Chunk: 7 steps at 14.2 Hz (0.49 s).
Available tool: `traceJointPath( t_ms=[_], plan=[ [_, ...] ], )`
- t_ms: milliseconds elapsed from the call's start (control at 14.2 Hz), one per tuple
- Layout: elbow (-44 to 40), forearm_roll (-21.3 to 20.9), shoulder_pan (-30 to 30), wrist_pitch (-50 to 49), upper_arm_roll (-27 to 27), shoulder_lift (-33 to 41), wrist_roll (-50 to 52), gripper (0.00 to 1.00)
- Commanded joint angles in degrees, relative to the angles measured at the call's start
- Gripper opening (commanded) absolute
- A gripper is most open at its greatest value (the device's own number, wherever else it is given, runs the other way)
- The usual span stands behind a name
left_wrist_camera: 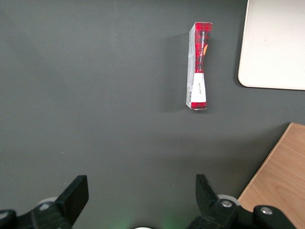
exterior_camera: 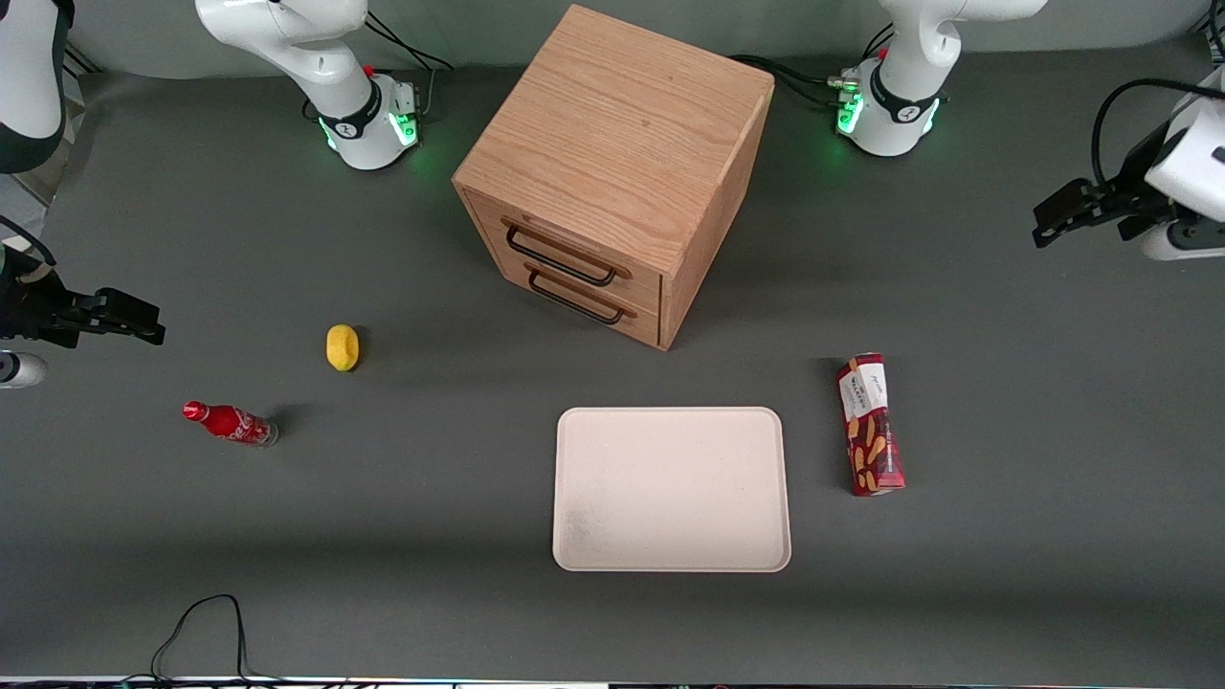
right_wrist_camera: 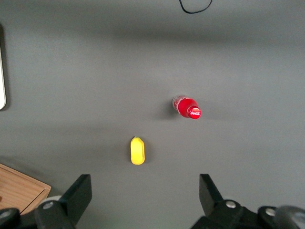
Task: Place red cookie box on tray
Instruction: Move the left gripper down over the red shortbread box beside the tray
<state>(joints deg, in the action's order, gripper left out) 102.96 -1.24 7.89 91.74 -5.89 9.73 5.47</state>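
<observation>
The red cookie box (exterior_camera: 870,424) lies flat on the tabletop (exterior_camera: 1005,536) just beside the tray (exterior_camera: 672,490). The gripper (exterior_camera: 1048,225) hangs well apart, fingers spread — descend squarely, pinching its narrow width.

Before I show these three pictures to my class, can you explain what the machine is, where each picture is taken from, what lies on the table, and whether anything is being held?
These are two robot arms bolted to a grey table. One picture looks down on everything from the front; the other two come from cameras on each arm's wrist. The working arm's end effector hangs open above the table, holding nothing. On the table lie a red cookie box beside a cream tray, with bare table between them. A wooden drawer cabinet stands farther from the front camera than the tray. Toward the parked arm's end are a yellow lemon-like object and a small red soda bottle.
</observation>
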Motion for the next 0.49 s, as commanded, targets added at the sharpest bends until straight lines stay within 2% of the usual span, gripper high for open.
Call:
traceJointPath(
  t_ms=[0,211,423],
  plan=[
    [-1.35,-0.17,-1.21,-1.30,0.53,-0.32,-2.13,1.00],
    [-1.09,-0.25,-0.94,-0.24,0.53,-1.72,-3.88,1.00],
    [-1.79,0.53,0.28,1.41,0.70,-6.98,-3.80,1.00]
  ],
)
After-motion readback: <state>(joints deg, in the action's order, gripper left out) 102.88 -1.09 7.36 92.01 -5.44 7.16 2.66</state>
